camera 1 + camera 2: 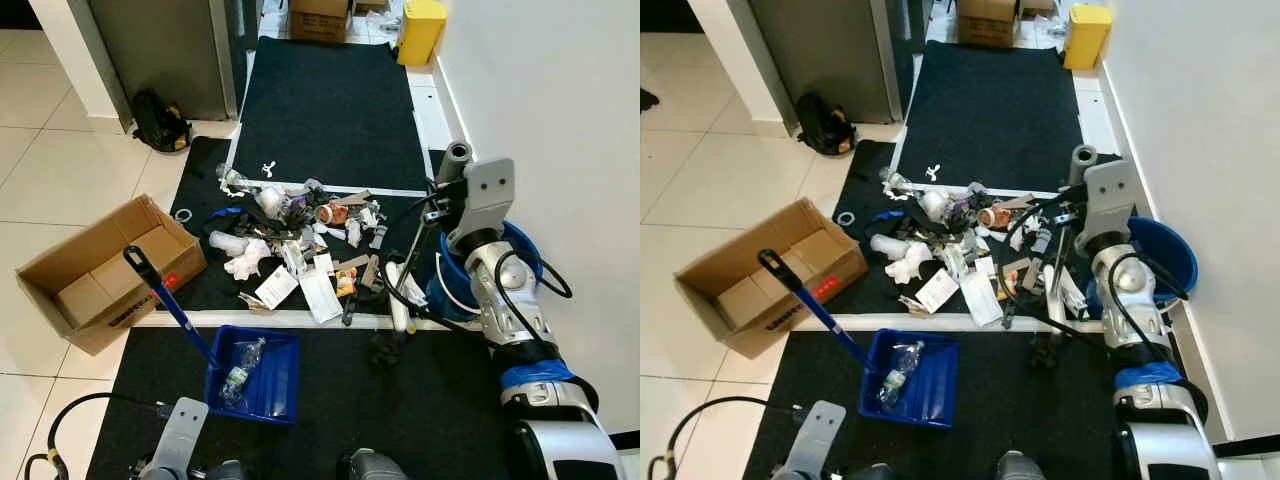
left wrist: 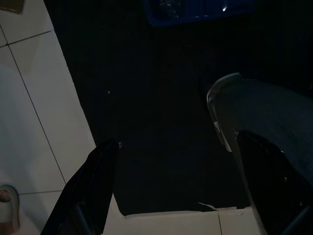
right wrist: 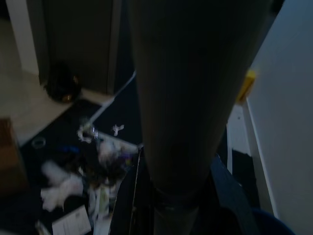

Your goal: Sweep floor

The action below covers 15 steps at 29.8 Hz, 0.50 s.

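Right gripper (image 1: 432,205) clamped on broom handle (image 3: 181,98), trash pile (image 1: 300,245) beside blue dustpan (image 1: 255,375)

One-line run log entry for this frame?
task: sweep floor | right claw: shut on grey broom handle | left claw: open, idle over black mat | scattered litter pile: unswept | blue plastic dustpan: holds clear bottle

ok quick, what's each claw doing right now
Left claw: open, holding nothing, above the dark mat.
Right claw: closed on the broom handle.
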Motion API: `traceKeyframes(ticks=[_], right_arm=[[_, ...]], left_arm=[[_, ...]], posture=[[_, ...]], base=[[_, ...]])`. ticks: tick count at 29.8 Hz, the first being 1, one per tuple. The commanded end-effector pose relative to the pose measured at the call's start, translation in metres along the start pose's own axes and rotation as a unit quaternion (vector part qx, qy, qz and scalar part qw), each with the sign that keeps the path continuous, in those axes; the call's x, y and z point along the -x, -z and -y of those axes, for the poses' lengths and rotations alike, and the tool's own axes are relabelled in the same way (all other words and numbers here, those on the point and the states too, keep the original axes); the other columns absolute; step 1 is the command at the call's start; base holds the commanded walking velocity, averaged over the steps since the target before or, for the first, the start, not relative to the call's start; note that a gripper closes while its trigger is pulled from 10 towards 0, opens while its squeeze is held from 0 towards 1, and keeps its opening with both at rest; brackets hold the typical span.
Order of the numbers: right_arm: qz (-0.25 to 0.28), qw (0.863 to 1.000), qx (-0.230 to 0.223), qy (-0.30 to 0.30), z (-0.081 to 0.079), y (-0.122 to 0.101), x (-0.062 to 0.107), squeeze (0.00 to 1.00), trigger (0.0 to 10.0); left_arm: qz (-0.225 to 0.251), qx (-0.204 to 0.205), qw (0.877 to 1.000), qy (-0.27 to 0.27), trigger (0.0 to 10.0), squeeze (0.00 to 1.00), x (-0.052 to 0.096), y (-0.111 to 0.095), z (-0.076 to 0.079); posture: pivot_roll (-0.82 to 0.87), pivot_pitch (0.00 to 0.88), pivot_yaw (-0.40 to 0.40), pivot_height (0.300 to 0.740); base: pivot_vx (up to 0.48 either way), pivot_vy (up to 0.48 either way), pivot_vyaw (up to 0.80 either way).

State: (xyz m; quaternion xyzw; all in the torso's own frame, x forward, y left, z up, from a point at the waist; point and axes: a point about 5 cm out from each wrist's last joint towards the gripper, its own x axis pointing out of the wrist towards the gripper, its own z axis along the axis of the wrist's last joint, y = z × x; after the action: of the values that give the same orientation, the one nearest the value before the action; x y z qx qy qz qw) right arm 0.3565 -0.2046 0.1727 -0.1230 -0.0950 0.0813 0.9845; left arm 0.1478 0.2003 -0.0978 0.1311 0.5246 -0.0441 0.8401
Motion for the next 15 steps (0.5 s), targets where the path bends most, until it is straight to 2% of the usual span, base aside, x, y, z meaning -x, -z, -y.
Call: traceKeyframes(ticks=[1,4,7,11,15], right_arm=[[0.008,1.000,0.028,0.002,0.005,-0.005,-0.001,0.00,0.0],[-0.005,0.999,0.040,0.003,0.007,0.002,0.002,0.00,0.0],[-0.016,0.997,0.073,0.011,0.009,0.011,0.008,0.00,0.0],[-0.017,0.996,0.090,0.015,0.010,0.013,0.010,0.00,0.0],[-0.046,0.990,0.131,-0.009,0.006,0.028,0.018,0.00,0.0]], left_arm=[[-0.056,-0.002,0.998,0.025,10.0,0.00,0.004,0.031,0.016],[-0.056,-0.001,0.998,0.024,10.0,0.00,0.004,0.032,0.015],[-0.055,0.000,0.998,0.023,10.0,0.00,0.004,0.032,0.014],[-0.055,-0.001,0.998,0.023,10.0,0.00,0.004,0.032,0.014],[-0.056,-0.003,0.998,0.023,10.0,0.00,0.004,0.032,0.013]], posture=[[0.08,0.161,-0.032,0.740],[0.08,0.162,-0.032,0.740],[0.07,0.164,-0.027,0.740],[0.07,0.164,-0.027,0.740],[0.07,0.166,-0.025,0.740]], base=[[0.000,0.000,0.00],[0.000,0.000,0.00],[0.000,0.000,0.00],[0.000,0.000,0.00],[0.000,0.000,0.00]])
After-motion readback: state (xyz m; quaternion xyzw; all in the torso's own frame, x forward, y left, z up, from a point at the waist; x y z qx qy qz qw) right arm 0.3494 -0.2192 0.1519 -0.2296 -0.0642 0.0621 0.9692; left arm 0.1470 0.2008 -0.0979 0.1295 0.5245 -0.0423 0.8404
